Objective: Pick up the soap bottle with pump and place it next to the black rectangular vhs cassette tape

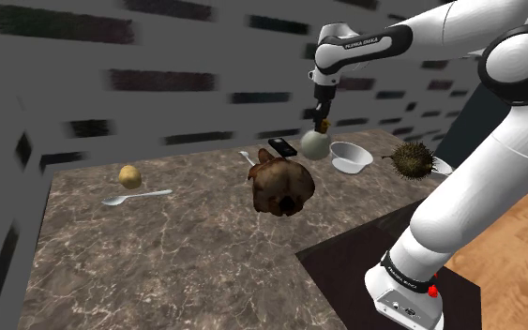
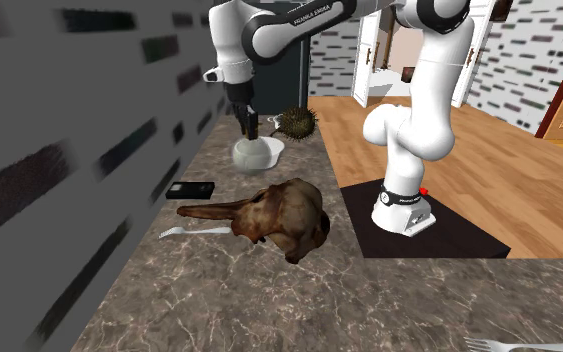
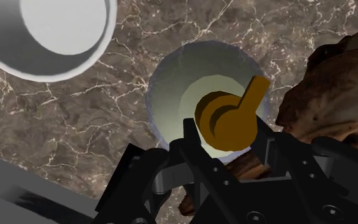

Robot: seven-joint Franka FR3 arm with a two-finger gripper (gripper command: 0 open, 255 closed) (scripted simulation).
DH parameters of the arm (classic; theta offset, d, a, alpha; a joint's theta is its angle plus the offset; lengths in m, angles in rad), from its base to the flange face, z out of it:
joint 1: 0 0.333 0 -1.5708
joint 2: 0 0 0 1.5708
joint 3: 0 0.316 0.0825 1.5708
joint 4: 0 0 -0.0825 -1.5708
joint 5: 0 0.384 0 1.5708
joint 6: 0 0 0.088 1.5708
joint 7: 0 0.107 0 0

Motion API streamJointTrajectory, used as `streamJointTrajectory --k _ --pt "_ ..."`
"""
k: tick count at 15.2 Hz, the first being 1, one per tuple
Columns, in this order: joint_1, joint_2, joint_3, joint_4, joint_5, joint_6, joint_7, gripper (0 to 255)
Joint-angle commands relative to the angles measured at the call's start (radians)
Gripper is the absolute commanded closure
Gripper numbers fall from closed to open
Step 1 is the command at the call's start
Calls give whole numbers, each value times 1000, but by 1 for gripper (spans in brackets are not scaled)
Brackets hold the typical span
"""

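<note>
A pale, round soap bottle (image 1: pixel 314 143) (image 2: pixel 250 153) (image 3: pixel 177 89) with a brown pump (image 3: pixel 229 114) is at the back of the marble table. My black gripper (image 1: pixel 322 120) (image 2: pixel 251 128) (image 3: pixel 229 130) comes straight down onto it and is shut on the pump head. I cannot tell whether the bottle rests on the table or hangs just above it. The black VHS cassette (image 1: pixel 282 147) (image 2: pixel 191 190) lies flat just beside the bottle, toward the shoulder view's left.
A white bowl (image 1: pixel 351 157) (image 2: pixel 274 144) (image 3: pixel 50 32) stands close to the bottle. A brown skull-like lump (image 1: pixel 280 186) (image 2: pixel 281 215) (image 3: pixel 336 83) lies in front of the cassette. A spiky ball (image 1: pixel 410 159) (image 2: pixel 296 122), a spoon (image 1: pixel 137 197), a yellowish ball (image 1: pixel 129 175) and a fork (image 2: pixel 194 233) also lie on the table.
</note>
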Motion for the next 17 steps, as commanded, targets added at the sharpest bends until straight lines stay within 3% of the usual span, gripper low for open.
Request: streamJointTrajectory --k 1,14,17 --pt "0 5 0 -21 0 27 3 255" --pt "-3 63 -4 -136 -4 199 18 255" --pt "-3 66 -4 -139 -4 205 18 255"
